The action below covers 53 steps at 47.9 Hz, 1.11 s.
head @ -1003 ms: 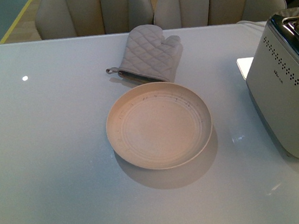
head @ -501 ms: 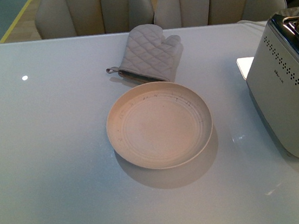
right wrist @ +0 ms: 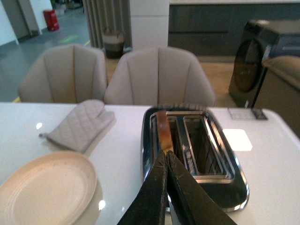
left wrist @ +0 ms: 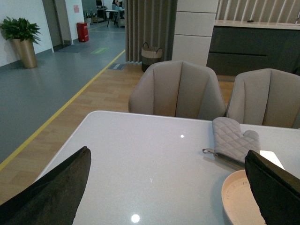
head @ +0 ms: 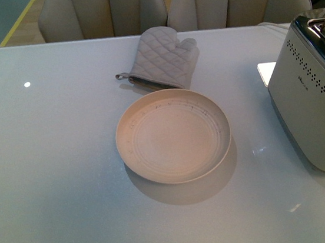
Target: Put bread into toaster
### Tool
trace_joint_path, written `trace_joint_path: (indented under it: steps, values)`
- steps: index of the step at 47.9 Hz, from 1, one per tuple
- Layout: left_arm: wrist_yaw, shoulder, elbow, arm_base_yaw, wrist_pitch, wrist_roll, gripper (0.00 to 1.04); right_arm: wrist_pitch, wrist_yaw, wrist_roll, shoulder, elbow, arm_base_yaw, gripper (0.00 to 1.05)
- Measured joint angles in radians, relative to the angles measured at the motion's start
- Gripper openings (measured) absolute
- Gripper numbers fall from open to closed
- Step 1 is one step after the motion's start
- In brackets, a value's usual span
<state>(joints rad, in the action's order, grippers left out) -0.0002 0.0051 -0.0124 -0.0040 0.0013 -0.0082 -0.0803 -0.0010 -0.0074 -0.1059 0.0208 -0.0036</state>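
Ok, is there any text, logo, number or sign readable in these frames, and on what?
Toaster side: a small dark brand mark beside the perforations, too small and blurred to read.
Wall by the red bin, left wrist view: a small pink sign, unreadable.
Plate, oven mitt, table: no text.

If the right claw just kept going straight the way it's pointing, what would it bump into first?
Most likely the toaster. The right gripper, its fingers closed together, points at the chrome top right beside the slot where the bread stands. Depth is hard to judge, so the bread's edge could come first.
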Motion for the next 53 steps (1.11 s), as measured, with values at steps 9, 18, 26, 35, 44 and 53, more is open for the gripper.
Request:
trace_joint_path:
  steps: [9, 18, 26, 35, 44, 53]
  values:
    - [0.0, 0.0, 0.0, 0.0, 0.0, 0.0, 0.98, 0.077, 0.001, 0.0, 0.097, 0.0, 0.0, 0.02]
    - [0.0, 0.0, 0.0, 0.0, 0.0, 0.0, 0.98, 0.079, 0.001, 0.0, 0.099, 0.0, 0.001, 0.1]
    - [0.0, 0.0, 0.0, 0.0, 0.0, 0.0, 0.98, 0.079, 0.001, 0.0, 0.1, 0.0, 0.001, 0.4]
    - [0.0, 0.0, 0.0, 0.0, 0.0, 0.0, 0.98, 0.079, 0.001, 0.0, 0.1, 0.0, 0.001, 0.8]
    - [0.0, 0.0, 0.0, 0.0, 0.0, 0.0, 0.98, 0.079, 0.002, 0.001, 0.1, 0.0, 0.001, 0.96]
    - [0.0, 0.0, 0.0, 0.0, 0.0, 0.0, 0.98, 0.079, 0.002, 0.001, 0.1, 0.0, 0.001, 0.96]
